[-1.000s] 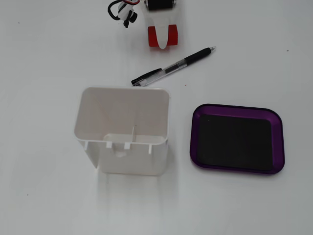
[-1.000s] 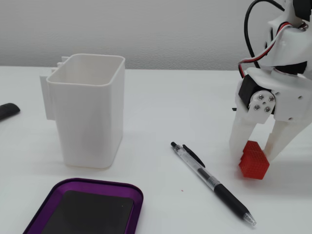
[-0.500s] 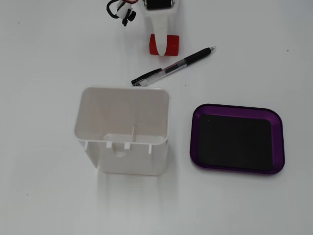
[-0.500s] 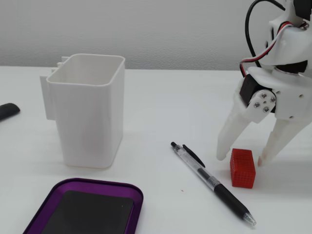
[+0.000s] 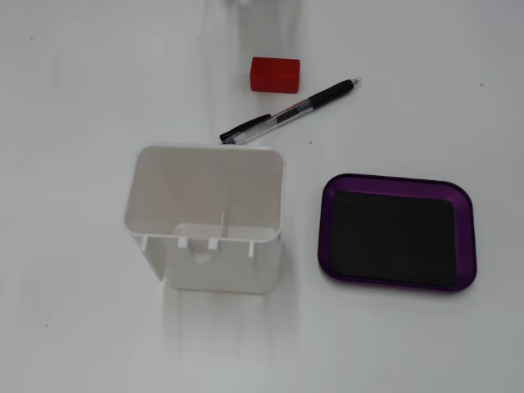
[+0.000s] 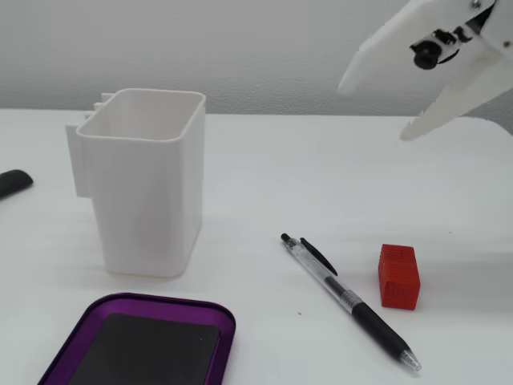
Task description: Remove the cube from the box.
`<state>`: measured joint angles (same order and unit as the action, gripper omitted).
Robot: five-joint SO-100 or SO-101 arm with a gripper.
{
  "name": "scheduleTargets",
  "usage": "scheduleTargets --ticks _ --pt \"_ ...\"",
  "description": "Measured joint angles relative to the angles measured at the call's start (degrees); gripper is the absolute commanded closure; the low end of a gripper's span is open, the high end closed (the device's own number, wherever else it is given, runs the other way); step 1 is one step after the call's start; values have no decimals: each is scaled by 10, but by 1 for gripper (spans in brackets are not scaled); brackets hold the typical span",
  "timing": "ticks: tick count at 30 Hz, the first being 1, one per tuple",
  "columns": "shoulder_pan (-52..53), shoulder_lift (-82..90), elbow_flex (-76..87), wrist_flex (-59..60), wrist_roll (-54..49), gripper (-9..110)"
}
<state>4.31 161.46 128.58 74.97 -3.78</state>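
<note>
The red cube (image 5: 274, 73) (image 6: 399, 276) lies on the white table, outside the box and just beyond the pen. The box (image 5: 324, 233) (image 6: 160, 303), a tall white open-topped container, holds nothing. In the fixed view from the side, my gripper (image 6: 373, 112) hangs high above the table, well over the cube, tilted, with its white fingers (image 6: 377, 56) spread open and nothing between them. It is out of the fixed view from above.
A black and clear pen (image 5: 291, 112) (image 6: 349, 301) lies between the cube and the box. A dark object (image 6: 12, 182) pokes in at the left edge of the side view.
The gripper opened around the cube, left it lying flat on the table, then rose up and away, leaving the view from above.
</note>
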Motion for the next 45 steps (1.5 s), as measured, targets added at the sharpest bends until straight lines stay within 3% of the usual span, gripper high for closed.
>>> scheduleTargets --ticks 7,15,19,23,45 --pt "23 287 207 0 -1 80" --pt "53 302 409 -11 -3 81" --pt "54 302 438 -15 -4 85" --pt "54 302 445 -15 -4 103" --pt "54 302 446 -15 -4 102"
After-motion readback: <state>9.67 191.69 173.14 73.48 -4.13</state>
